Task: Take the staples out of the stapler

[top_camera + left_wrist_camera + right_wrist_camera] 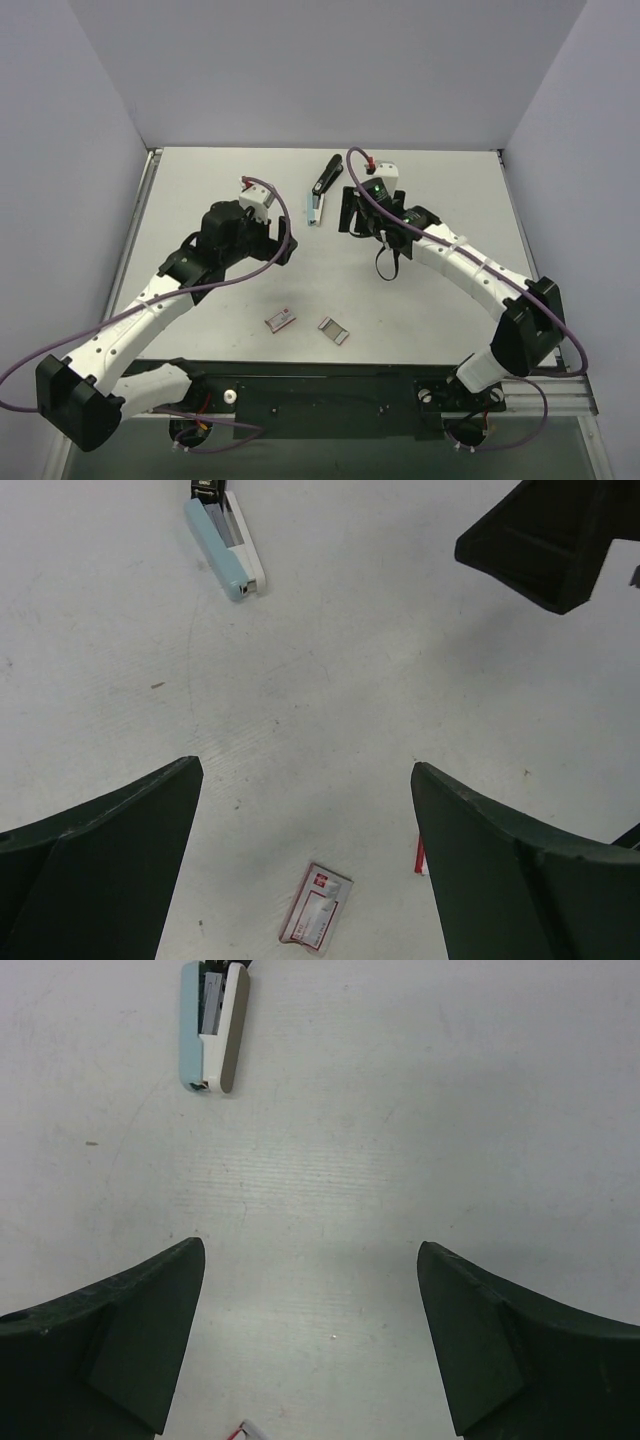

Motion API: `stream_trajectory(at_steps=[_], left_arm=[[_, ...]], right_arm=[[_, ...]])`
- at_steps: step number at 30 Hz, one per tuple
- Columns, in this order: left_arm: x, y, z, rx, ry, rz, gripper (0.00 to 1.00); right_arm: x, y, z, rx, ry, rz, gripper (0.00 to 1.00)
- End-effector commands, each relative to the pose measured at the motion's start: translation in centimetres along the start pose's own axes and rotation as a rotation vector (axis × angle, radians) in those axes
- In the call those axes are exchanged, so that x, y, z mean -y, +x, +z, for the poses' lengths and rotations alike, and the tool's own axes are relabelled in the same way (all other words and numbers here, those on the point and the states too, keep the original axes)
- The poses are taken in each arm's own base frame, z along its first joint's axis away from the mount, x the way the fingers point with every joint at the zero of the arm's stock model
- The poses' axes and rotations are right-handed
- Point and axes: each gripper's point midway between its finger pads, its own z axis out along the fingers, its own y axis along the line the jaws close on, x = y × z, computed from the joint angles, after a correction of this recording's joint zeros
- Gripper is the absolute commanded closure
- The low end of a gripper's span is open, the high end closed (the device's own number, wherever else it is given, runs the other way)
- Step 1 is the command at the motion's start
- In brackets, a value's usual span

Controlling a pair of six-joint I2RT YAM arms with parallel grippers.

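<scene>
Lying lengthwise ahead-left of your right gripper [310, 1250], the stapler [212, 1030] looks farther from the left gripper [305, 768]; both gape empty.

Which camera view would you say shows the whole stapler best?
The top external view: only there is the whole stapler visible, its black arm swung open from the pale blue rail. Both wrist views catch just the rail end at their upper edge.
</scene>
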Motion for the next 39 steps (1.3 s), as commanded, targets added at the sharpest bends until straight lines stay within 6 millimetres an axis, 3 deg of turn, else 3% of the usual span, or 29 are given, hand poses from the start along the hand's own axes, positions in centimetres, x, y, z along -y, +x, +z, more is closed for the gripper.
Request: stream_trajectory(at_steps=[1, 9, 23, 31, 39], left_arm=[[0.5, -2.7, -1.8, 0.100, 0.007, -0.022, 0.03], [0.8, -3.9, -3.1, 0.159, 0.019, -0.047, 0.05], [-0.7, -3.8, -3.2, 0.160, -0.061, -0.032, 0.06], [-0.3, -3.7, -3.1, 0.154, -0.040, -0.032, 0.06], [-0.5, -3.5, -2.8, 0.143, -0.042, -0.035, 0.07]], right_arm=[[-1.9, -1.8, 0.7, 0.023, -0.030, 0.117, 0.19], [-4.7, -1.9, 5.4, -0.022, -0.011, 0.204, 0.27], [-5.1, -0.9, 13.4, -0.084, 0.085, 0.283, 0.34], [-4.0, -1.4, 16.0, -0.092, 0.107, 0.310, 0.37], [-5.3, -0.7, 17.9, -0.121, 0.077, 0.303, 0.41]])
